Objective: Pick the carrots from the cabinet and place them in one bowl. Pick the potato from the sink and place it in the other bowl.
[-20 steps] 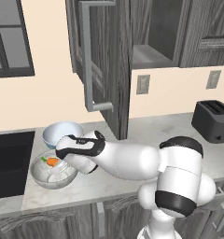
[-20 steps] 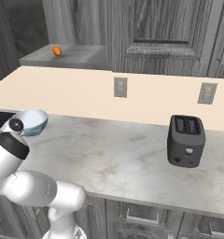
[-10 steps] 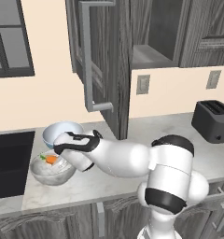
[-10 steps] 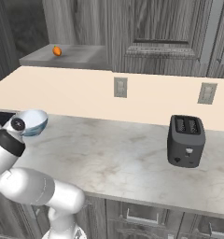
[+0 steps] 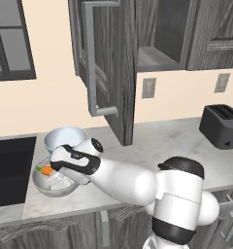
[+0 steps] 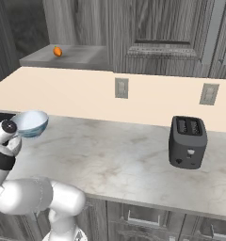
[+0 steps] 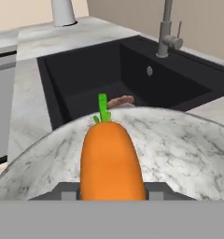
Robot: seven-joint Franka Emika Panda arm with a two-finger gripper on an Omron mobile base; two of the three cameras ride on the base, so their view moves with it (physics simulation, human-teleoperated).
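My gripper reaches down into the mottled grey-white bowl at the counter's left end, shut on a carrot. In the hand view the orange carrot with its green top sits between my fingertips, just above the marbled bowl. A second carrot lies on the shelf of the open dark cabinet. The smooth pale blue bowl stands just behind the mottled one. Beyond the rim, the potato rests in the black sink.
A grey faucet rises at the sink's far side. The cabinet door with its long bar handle hangs open above the counter, right of the bowls. A black toaster stands far right on the marble counter.
The gripper has shifted slightly left and lower into the mottled bowl, the carrot still between its fingers. The bowl, tipped before, has settled back level. Nothing else has moved.
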